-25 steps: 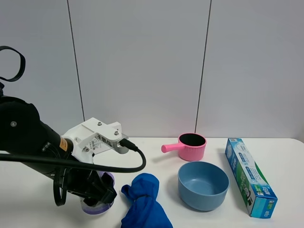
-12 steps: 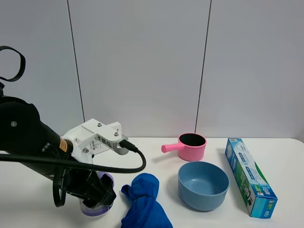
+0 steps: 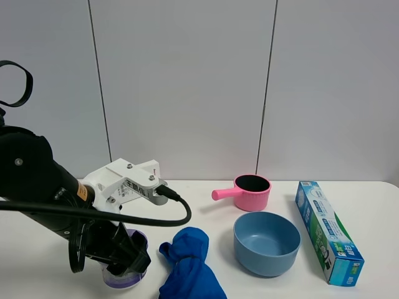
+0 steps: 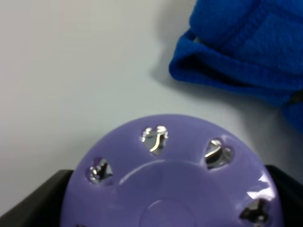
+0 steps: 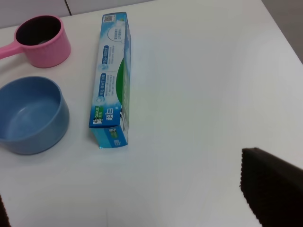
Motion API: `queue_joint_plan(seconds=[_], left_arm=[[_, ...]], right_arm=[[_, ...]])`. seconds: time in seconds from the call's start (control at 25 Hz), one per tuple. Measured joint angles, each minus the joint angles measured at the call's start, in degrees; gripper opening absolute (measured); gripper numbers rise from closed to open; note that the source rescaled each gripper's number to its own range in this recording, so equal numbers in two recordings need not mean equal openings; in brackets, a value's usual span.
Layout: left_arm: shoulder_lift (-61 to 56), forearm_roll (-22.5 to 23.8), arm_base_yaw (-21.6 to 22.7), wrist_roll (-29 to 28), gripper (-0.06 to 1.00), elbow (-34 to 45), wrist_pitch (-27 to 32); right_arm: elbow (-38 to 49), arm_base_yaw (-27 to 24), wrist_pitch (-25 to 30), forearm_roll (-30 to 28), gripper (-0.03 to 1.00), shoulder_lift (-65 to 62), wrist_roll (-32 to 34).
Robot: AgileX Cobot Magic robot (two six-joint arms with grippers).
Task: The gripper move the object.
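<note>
Lilac-lidded round canister [image 4: 175,189], clamped by the black gripper's [image 3: 124,256] fingers [image 4: 28,203], has slid slightly lower left in frame: now at rest.

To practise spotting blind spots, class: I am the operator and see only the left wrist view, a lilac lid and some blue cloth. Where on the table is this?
Observer: At the front left of the table, where the left end effector grips the canister.
Operator: What lies beyond the cloth?
Observer: A blue bowl, right of the cloth and apart from it.
Operator: Anything else?
Observer: A pink saucepan stands behind the bowl, handle pointing left.
</note>
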Motion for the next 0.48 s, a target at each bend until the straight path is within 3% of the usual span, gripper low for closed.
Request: queue_joint_plan(seconds=[0.12, 0.2, 0.28, 0.32, 0.4, 0.48], left_arm=[[0.0, -0.04, 0.0, 0.0, 0.05, 0.0, 0.0], [0.0, -0.16, 0.0, 0.0, 0.27, 0.0, -0.46], [0.0, -0.68, 0.0, 0.0, 0.67, 0.0, -0.46], [0.0, -1.08, 0.0, 0.0, 0.81, 0.0, -0.46], [0.0, -1.48, 0.0, 0.0, 0.93, 0.0, -0.46], [0.0, -1.53, 0.0, 0.0, 0.97, 0.0, -0.46]], right_arm=[[0.0, 0.0, 0.0, 0.0, 1.0, 0.0, 0.0], [0.0, 0.0, 0.0, 0.0, 1.0, 0.0, 0.0], [0.0, 0.0, 0.0, 0.0, 1.0, 0.0, 0.0], [0.0, 0.0, 0.0, 0.0, 1.0, 0.0, 0.0], [0.0, 0.0, 0.0, 0.0, 1.0, 0.0, 0.0], [0.0, 0.0, 0.0, 0.0, 1.0, 0.0, 0.0]])
